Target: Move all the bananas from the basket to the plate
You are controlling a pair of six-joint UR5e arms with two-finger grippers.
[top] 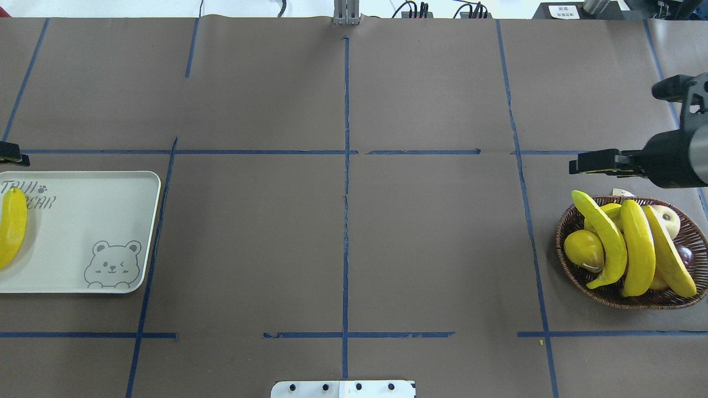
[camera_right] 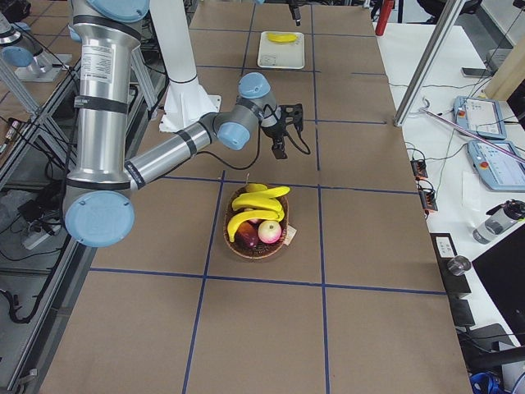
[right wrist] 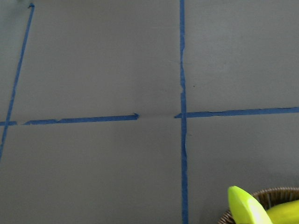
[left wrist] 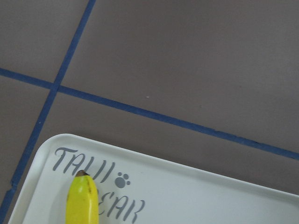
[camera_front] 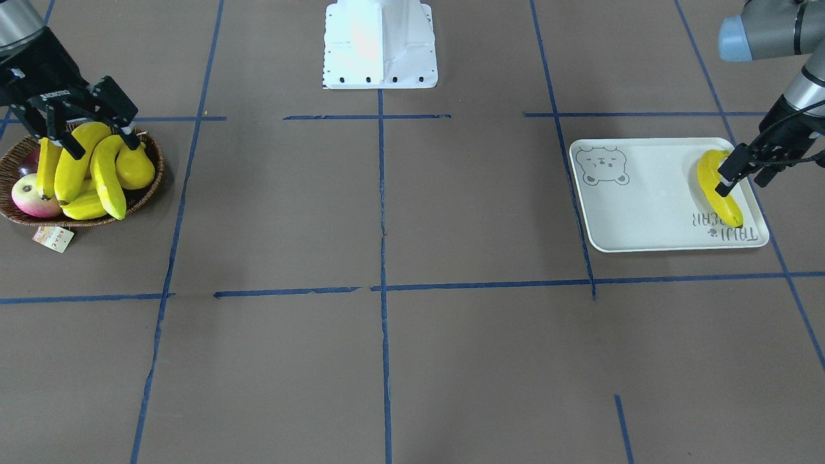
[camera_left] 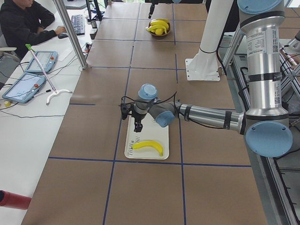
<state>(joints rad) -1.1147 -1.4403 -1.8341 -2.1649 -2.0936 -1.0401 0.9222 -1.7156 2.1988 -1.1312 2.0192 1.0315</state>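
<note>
One banana on the plate, four to go

Four bananas (top: pixel 636 249) lie in a pile in the round brown basket (top: pixel 603 296). Under them are a pear (top: pixel 583 249), an apple (top: pixel 670 220) and other fruit. The right pincer (camera_front: pixel 105 147) hangs in the air by the basket's rim. Its fingers are wide apart and it holds nothing.

I think the bananas are light and hard. Their skin looks smooth and shiny, so they may slip or spin. The best place to grab looks like the fat middle, across the narrow way. I would take the top banana first, because it leans on the others and could roll.

One more banana (top: pixel 12 224) lies flat at the end of the pale plate (top: pixel 83 221), next to the letters. The left pincer (camera_front: pixel 741 182) is above it with its fingers apart, not gripping it.

Basket and plate sit well apart, at the two ends of a flat brown worktop (top: pixel 249 249) marked with blue tape lines (top: pixel 345 221). The white robot base (camera_front: pixel 380 45) stands between them. Farther off, a person (camera_left: pixel 23 21) sits at a desk with tablets (camera_left: pixel 40 61).
</note>
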